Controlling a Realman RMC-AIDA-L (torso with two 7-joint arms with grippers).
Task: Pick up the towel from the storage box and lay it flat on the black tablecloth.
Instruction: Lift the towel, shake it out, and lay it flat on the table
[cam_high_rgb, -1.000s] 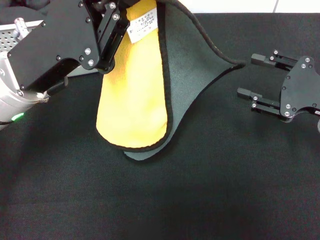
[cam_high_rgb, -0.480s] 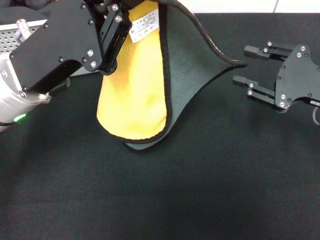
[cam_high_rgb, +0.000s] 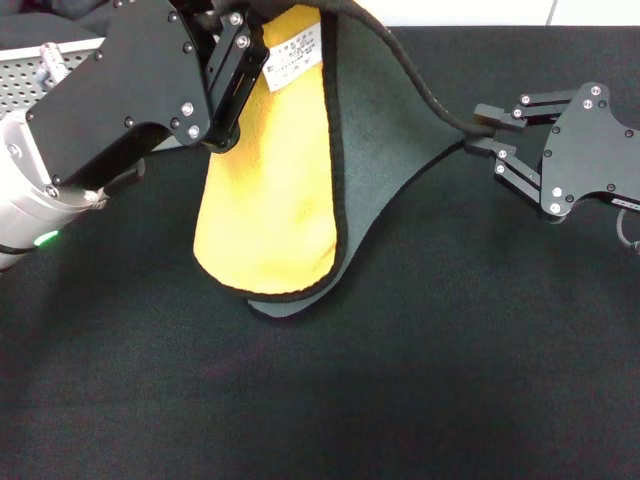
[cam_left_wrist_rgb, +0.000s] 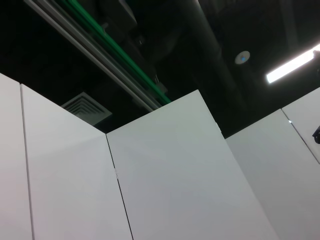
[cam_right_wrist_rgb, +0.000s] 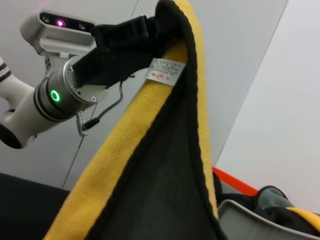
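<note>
My left gripper (cam_high_rgb: 245, 45) is shut on the top edge of the towel (cam_high_rgb: 265, 200) and holds it up at the back left. The towel hangs folded, yellow side towards me, grey-green side (cam_high_rgb: 385, 130) on the right, and its lower end hangs free above the black tablecloth (cam_high_rgb: 400, 380). My right gripper (cam_high_rgb: 488, 130) is open, with its fingertips on either side of the towel's right corner (cam_high_rgb: 468, 127). In the right wrist view the towel (cam_right_wrist_rgb: 165, 165) hangs from the left gripper (cam_right_wrist_rgb: 125, 35), with its white label (cam_right_wrist_rgb: 165, 70) showing. The storage box (cam_high_rgb: 60, 65) is behind my left arm.
The storage box's rim (cam_right_wrist_rgb: 260, 220) in the right wrist view holds more dark and yellow cloth. The left wrist view shows only white panels (cam_left_wrist_rgb: 165, 175) and a dark ceiling. The tablecloth spreads bare across the front half of the head view.
My right gripper has moved left and back until its open fingers reach the towel's right corner. My left gripper keeps hold of the towel and has barely shifted.
</note>
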